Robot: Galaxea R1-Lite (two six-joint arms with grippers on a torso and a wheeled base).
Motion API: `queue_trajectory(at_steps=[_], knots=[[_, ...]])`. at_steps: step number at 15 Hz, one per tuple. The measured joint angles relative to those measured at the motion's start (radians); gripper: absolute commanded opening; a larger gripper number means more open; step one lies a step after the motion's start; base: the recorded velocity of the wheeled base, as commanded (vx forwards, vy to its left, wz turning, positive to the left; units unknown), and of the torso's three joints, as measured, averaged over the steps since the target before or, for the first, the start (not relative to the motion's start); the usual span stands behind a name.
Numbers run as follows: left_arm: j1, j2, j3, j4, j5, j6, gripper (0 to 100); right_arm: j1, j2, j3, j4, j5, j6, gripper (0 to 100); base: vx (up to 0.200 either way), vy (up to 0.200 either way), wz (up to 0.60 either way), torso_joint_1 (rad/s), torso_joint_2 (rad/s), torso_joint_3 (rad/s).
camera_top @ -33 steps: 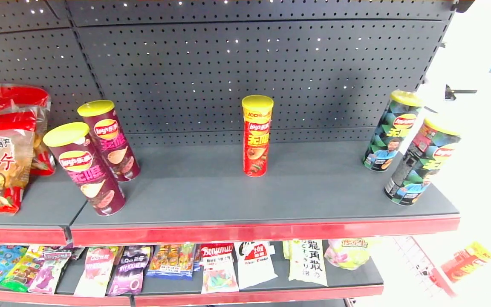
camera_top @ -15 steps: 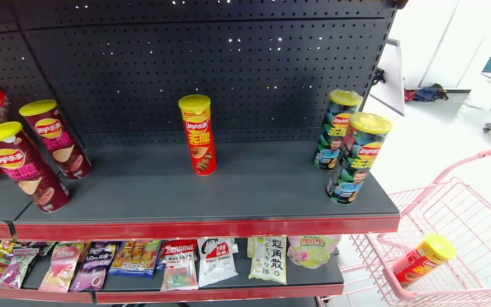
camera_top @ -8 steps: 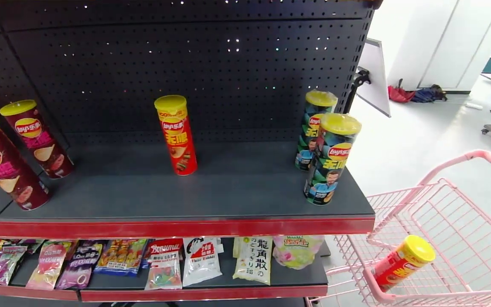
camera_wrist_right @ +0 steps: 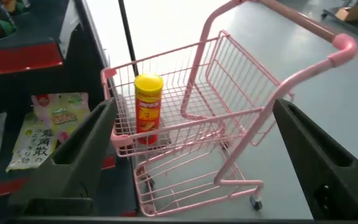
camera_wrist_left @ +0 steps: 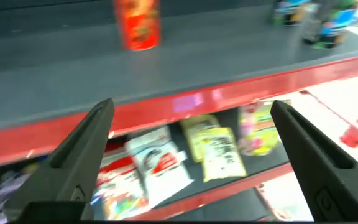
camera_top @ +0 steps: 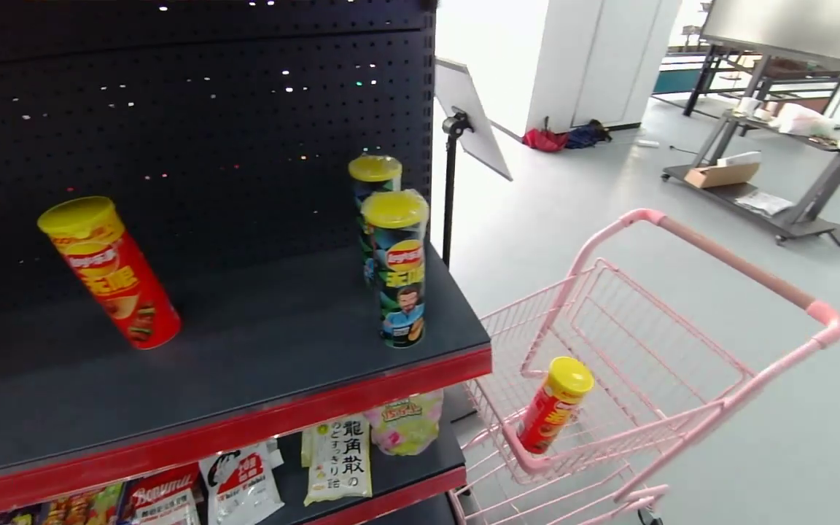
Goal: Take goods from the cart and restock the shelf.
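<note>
A red chip can with a yellow lid leans in the front corner of the pink cart, right of the shelf end. In the right wrist view the same can stands in the cart basket, below and ahead of my open, empty right gripper. On the dark shelf board stand a matching red can and two green-black cans near its right end. My left gripper is open and empty, in front of the shelf's red front edge.
Snack bags lie on the lower shelf, also below my left gripper. A stand holding a white board sits by the shelf end. Metal racks are far right. Open floor surrounds the cart.
The head camera has swung right: the shelf slid left in the picture, the purple cans and bags left it, and the pink cart with its red can came into full view.
</note>
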Motion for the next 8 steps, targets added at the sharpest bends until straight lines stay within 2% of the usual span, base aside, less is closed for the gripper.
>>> queue_trajectory(at_steps=[8], knots=[[0.001,0.0,0.0,0.0,0.0,0.0,100,0.001,0.0,0.0,0.0,-0.006,0.002,100,0.0,0.0,0.0,-0.009,0.01,0.011]])
